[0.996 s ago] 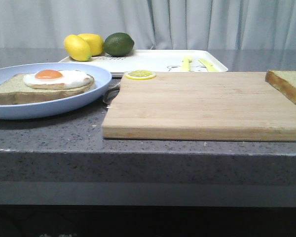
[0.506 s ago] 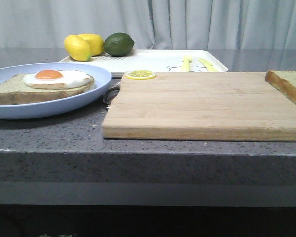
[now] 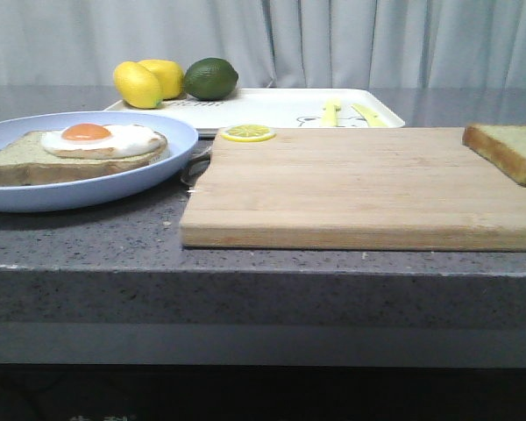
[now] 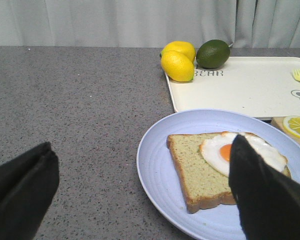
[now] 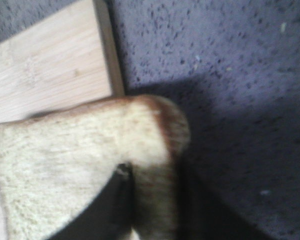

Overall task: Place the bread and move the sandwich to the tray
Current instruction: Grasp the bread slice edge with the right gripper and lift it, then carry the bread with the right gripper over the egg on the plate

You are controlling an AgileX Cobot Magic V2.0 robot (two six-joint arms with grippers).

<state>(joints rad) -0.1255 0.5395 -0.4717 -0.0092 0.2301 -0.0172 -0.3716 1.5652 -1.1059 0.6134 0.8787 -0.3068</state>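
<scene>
Front view: the thick greenish-tan bread slice (image 3: 511,151) sat at the far right of the wooden cutting board (image 3: 359,184), the white rectangular tray (image 3: 289,108) behind. Left wrist view: the left gripper (image 4: 140,192) stood wide open and empty above the egg-topped sandwich (image 4: 225,167) on its pale blue plate (image 4: 157,165). Right wrist view: the right gripper (image 5: 115,205) was clamped on the bread's edge.

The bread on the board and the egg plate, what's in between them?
In the front view, the cutting board and a lemon slice lie between the bread and the plate.
</scene>
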